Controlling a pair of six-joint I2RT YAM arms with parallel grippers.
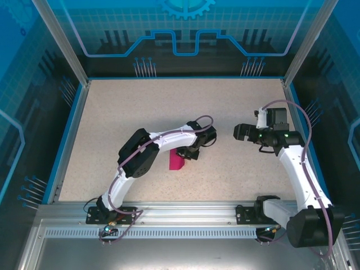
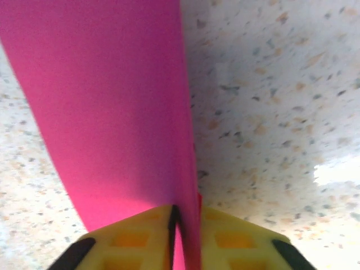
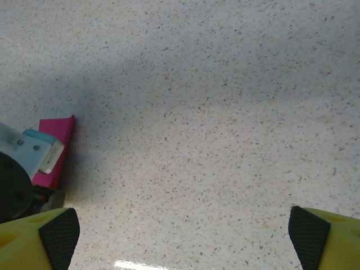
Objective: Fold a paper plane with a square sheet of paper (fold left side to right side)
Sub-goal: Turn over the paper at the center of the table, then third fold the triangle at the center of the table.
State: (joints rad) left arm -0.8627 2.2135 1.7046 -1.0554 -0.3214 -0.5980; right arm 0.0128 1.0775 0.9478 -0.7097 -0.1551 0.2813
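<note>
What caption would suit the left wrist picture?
Left gripper pinching the magenta paper over a speckled table.

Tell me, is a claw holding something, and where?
The left claw pinches the pink paper by its near edge. The right claw is open and holds nothing.

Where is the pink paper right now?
In the top view the pink paper sits near the middle of the table, pinched in the jaws of the left arm. The right arm is apart, to its right.

No lettering or numbers are legible; the back wall [image 1: 112, 22] bears a gear emblem [image 1: 186, 7].
</note>
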